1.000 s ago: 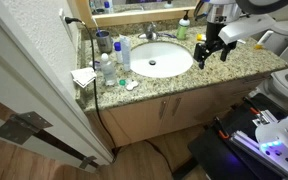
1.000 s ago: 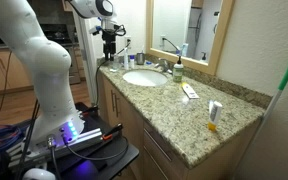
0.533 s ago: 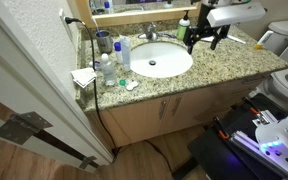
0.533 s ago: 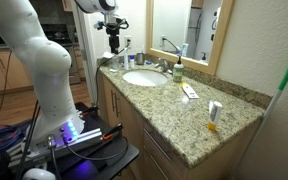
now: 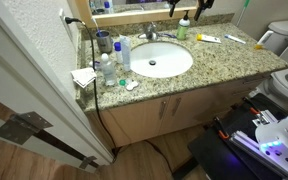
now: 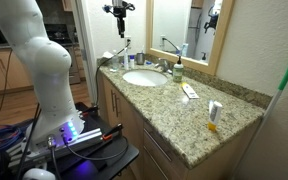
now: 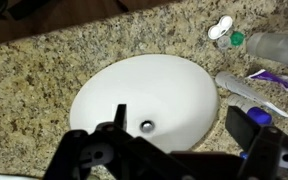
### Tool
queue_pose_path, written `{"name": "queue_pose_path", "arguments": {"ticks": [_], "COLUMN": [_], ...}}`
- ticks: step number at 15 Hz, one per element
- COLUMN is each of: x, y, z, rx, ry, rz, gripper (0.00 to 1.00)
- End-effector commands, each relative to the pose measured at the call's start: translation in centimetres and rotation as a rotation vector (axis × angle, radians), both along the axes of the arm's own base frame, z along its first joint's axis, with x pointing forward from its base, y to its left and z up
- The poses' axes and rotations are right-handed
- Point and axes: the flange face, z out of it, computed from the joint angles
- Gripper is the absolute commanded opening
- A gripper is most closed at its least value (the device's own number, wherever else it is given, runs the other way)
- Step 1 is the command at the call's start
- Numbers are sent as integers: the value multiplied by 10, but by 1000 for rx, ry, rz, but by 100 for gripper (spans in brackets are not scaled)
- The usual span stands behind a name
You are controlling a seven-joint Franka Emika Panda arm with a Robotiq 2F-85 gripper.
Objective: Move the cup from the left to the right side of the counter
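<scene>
Plainly, the small dark grey handleless metal cup (image 5: 104,42) stands upright at the back left corner of the speckled beige-brown granite counter (image 5: 234,62), at about 10 o'clock from the white oval sink (image 5: 152,60). Just beside it, at its 4 o'clock, stands a white plastic bottle with a blue cap (image 5: 124,52). A white folded cloth (image 5: 84,76) lies at the cup's 7 o'clock, on the counter's left edge. A chrome faucet (image 5: 149,33) sits at the sink's 12 o'clock and a green soap bottle (image 5: 184,28) at its 1 o'clock.

The dark gripper (image 5: 202,5) hangs high over the back of the counter, cut off by the top edge and well apart from the cup. In one exterior view its jaws can be seen to stand wide apart.

The wrist view also shows that. It looks straight down on the sink, and at 6 o'clock two dark fingers (image 7: 84,152) stand wide apart with nothing between them. That view also shows the drain hole (image 7: 147,126), a purple-and-white toothbrush (image 7: 269,78) at the basin's 3 o'clock and a small white case (image 7: 221,29) at 1 o'clock; the cup lies outside it.

Both exterior views take in the wood-framed mirror (image 6: 184,30); in one of them the things by the far end of the counter are small, but the cup can be picked out.
</scene>
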Motion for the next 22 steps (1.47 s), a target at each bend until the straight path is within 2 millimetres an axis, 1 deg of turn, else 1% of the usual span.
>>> {"name": "queue_pose_path", "arguments": {"ticks": [1, 2, 3, 5, 7, 9, 10, 12, 15, 16, 18, 20, 22], "x": [17, 29, 44, 71, 88, 107, 86, 100, 105, 112, 130, 149, 167], "y": [-1, -2, 2, 16, 31, 44, 32, 43, 45, 41, 40, 45, 55], "z": [-16, -24, -29, -25, -18, -10, -18, -12, -11, -23, -41, -49, -55], "rx": [-47, -75, -71, -16, 32, 38, 26, 40, 44, 34, 48, 21, -2], "ry": [26, 33, 54, 70, 97, 99, 71, 78, 80, 124, 179, 173, 172], "rz": [-33, -65, -81, -78, -56, -111, -81, -100, -104, -97, -72, -71, -59], "gripper": [100, 100, 100, 100, 100, 100, 100, 100, 100, 100, 100, 100, 100]}}
